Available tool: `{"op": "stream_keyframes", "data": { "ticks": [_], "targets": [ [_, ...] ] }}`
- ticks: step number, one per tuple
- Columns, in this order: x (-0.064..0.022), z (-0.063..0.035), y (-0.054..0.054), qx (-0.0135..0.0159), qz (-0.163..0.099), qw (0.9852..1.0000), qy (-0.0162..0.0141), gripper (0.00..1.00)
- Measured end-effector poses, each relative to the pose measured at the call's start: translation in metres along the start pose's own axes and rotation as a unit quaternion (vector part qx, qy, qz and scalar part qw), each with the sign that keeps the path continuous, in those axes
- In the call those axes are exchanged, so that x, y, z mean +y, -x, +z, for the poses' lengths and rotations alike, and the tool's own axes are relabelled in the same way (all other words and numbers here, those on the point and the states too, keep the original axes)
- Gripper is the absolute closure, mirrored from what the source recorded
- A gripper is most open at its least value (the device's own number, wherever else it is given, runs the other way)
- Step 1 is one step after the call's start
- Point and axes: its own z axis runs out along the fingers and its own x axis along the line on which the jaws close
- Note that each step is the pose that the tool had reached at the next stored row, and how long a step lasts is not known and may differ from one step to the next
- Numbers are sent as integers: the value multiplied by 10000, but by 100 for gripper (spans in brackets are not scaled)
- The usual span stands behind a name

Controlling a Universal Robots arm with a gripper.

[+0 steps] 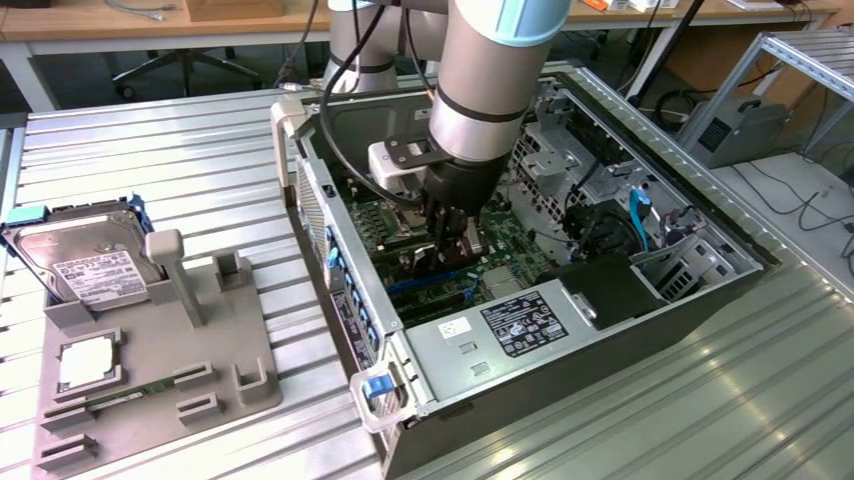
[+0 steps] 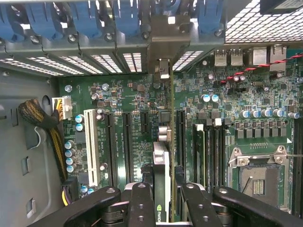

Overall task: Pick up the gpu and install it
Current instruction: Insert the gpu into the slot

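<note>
A: Gripper point(image 2: 164, 196)?
B: Clamped narrow on gpu point(image 2: 161, 158), which hangs edge-on over the slots point(image 2: 127, 142), inside the case point(image 1: 601, 400).
A: Progress?
B: Pick done; seating looks unfinished.
A: Around?
B: Exterior view: drive point(image 1: 83, 262) at nine o'clock of case. Cables point(image 2: 35, 113) look clear.

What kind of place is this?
Probably a robotics lab or workshop: a robot arm reaches into an open computer case on a ribbed metal table, with desks behind.
</note>
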Motion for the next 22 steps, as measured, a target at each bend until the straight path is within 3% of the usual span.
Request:
{"op": "stream_keyframes", "data": {
  "ticks": [22],
  "targets": [
    [7, 34, -1, -1, 0, 10000, 0, 73]
  ]
}}
